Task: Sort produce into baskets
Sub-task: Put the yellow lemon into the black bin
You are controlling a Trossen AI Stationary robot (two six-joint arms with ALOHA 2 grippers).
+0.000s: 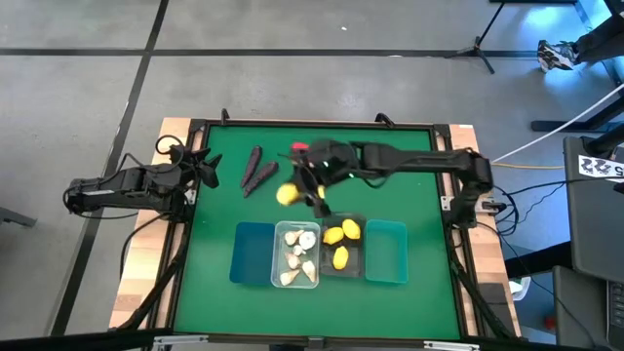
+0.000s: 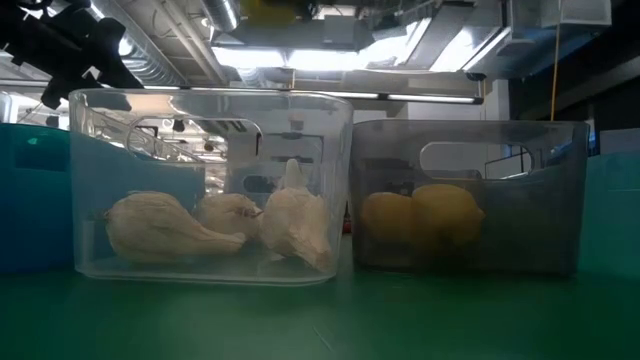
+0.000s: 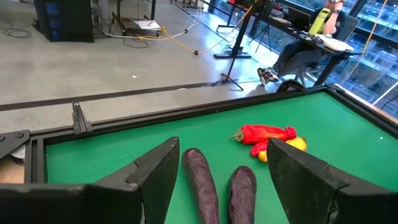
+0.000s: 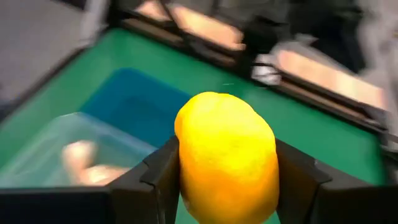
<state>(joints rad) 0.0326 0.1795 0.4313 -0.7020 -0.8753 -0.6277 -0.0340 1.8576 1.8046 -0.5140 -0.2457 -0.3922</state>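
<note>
A yellow lemon (image 4: 227, 155) hangs above the green table, just beyond the far end of the clear basket (image 1: 297, 255). My right gripper (image 1: 300, 187) is shut on it. The clear basket holds garlic bulbs (image 2: 210, 228). The dark grey basket (image 1: 356, 261) holds lemons (image 1: 340, 244). The blue basket (image 1: 252, 253) and the teal basket (image 1: 387, 252) flank those two. Two dark purple pieces (image 3: 202, 186) lie on the table ahead of my open left gripper (image 3: 221, 171), which waits at the table's left edge (image 1: 207, 168). A red pepper (image 3: 264, 133) lies at the far middle. My right gripper pinches the lemon between its two fingers, one on each of two opposite sides (image 4: 186, 165). The fingers (image 4: 163, 177) slant down from the table's right. The lemon is lifted clear of the table, and its top stands above the fingers.
A yellow-orange piece (image 3: 291, 145) lies against the red pepper. The four baskets stand in a row near the table's front edge. A raised dark rim (image 1: 312, 125) frames the green table. A tripod stands on the floor beyond the far edge.
</note>
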